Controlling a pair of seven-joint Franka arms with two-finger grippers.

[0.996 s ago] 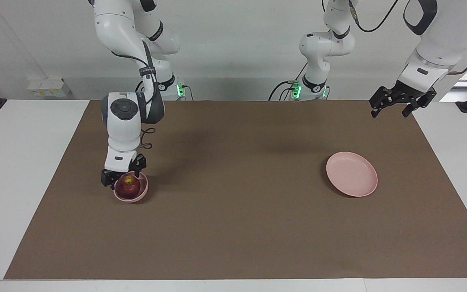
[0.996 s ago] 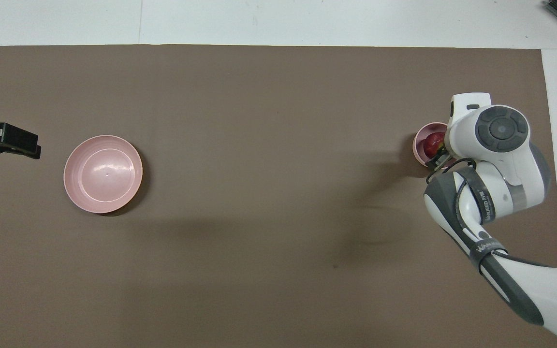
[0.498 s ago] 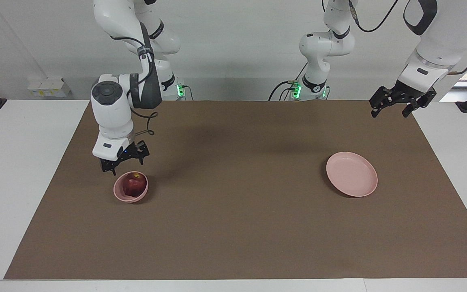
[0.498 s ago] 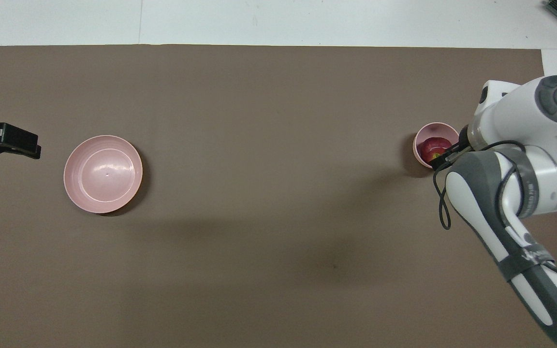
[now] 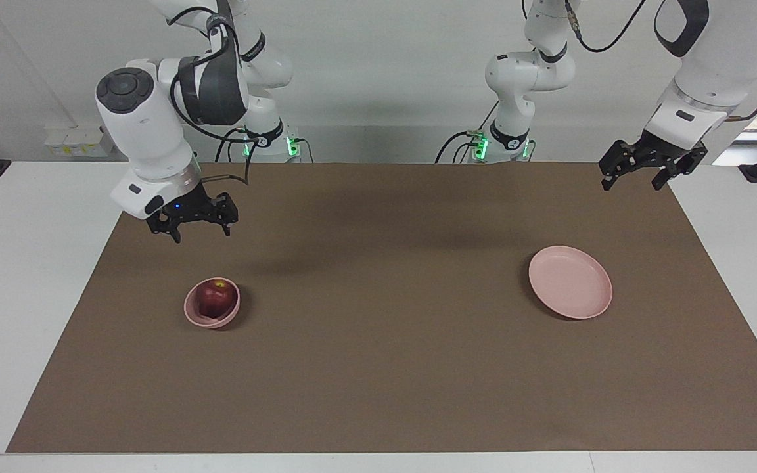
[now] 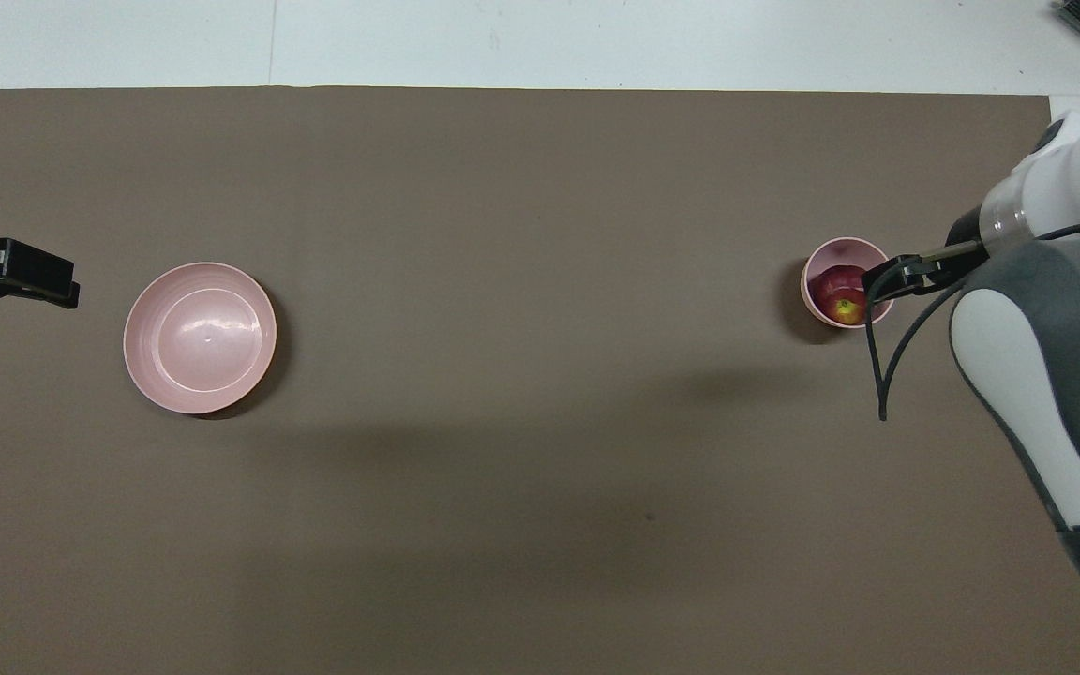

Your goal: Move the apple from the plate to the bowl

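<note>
The apple [image 5: 215,297] sits inside the bowl [image 5: 212,318] — a small deep pink one standing on the brown mat [image 5: 378,368] toward the right arm's end of the table. In the overhead view the fruit shows dark red with a yellowish patch turned up. The right gripper [image 5: 192,226] hangs in the air over the mat on the robots' side of the bowl, clear of bowl and apple, its fingers spread apart and holding nothing. The plate [image 5: 570,282] lies flat and bare on the mat toward the left arm's end, well apart from the bowl. The left gripper [image 5: 635,176] waits raised over the mat's edge at that end — its fingers stand apart too, with nothing between them, and it touches neither the plate nor the table. In the overhead view only its dark tip shows at the frame's edge, beside the plate.
</note>
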